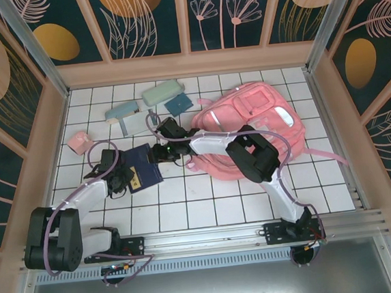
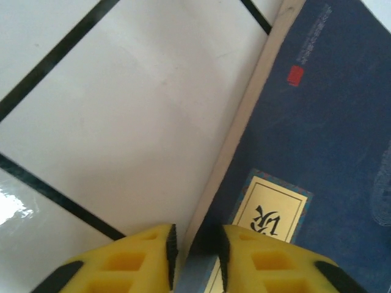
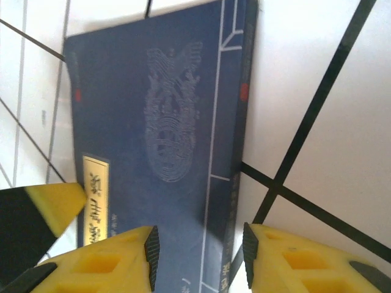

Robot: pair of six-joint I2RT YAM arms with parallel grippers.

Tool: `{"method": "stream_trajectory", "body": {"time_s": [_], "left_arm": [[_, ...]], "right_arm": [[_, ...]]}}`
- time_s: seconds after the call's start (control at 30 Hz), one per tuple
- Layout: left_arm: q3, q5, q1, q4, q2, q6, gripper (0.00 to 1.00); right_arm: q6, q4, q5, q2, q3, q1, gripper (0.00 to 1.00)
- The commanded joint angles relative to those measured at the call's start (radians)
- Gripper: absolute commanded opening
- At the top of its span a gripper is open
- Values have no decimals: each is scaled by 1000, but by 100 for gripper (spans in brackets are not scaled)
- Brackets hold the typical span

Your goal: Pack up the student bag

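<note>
Nearest the arm bases, the left gripper (image 2: 197, 247) sits at the near-left edge of a dark blue book (image 1: 146, 162) that lies on the white tiled table (image 1: 207, 200). In the left wrist view its yellow fingers (image 2: 143, 259) are drawn close together with the book's page edge and cover between the pads, closing on it right beside the gold label (image 2: 269, 210) on the cover.

Just beyond, the right gripper (image 3: 198, 256) reaches in from the right to the book's far-right corner. Its jaws stand partly apart and straddle the spine edge, one finger over the embossed cover and the other at the spine over bare tile. Whether either pad actually presses on the book I cannot tell from this angle. One yellow fingertip (image 3: 55, 204) of the left gripper shows at the label on the opposite side.

Further back and to the right, the student bag (image 1: 254, 114) lies flat on the tiles, right of centre, front pockets facing up. The right arm crosses over its near-left part, and a pink strap (image 1: 326, 154) trails out to the right.

Toward the far-left lie a small pink item (image 1: 80, 141), a pale blue case (image 1: 122, 112), a pale green case (image 1: 162, 92) and a teal pad (image 1: 178, 105), well apart from the grippers.
</note>
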Motion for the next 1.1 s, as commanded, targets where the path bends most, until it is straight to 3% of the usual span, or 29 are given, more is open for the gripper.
{"method": "stream_trajectory", "body": {"time_s": [0.0, 0.33, 0.63, 0.83, 0.97, 1.07], "left_arm": [[-47, 8, 6, -10, 38, 8, 23], [-65, 75, 6, 44, 70, 5, 20], [-60, 96, 6, 45, 62, 9, 18], [-64, 92, 6, 34, 27, 5, 18], [-66, 102, 6, 37, 27, 8, 18], [-66, 107, 6, 39, 29, 9, 18]], "right_arm": [[-24, -72, 56, 41, 50, 14, 44], [-35, -61, -144, 114, 139, 64, 41], [26, 161, -398, -14, 59, 32, 35], [44, 216, -429, -62, 2, 20, 33], [104, 360, -466, -97, -87, 13, 31], [88, 304, -435, -90, -66, 12, 34]]}}
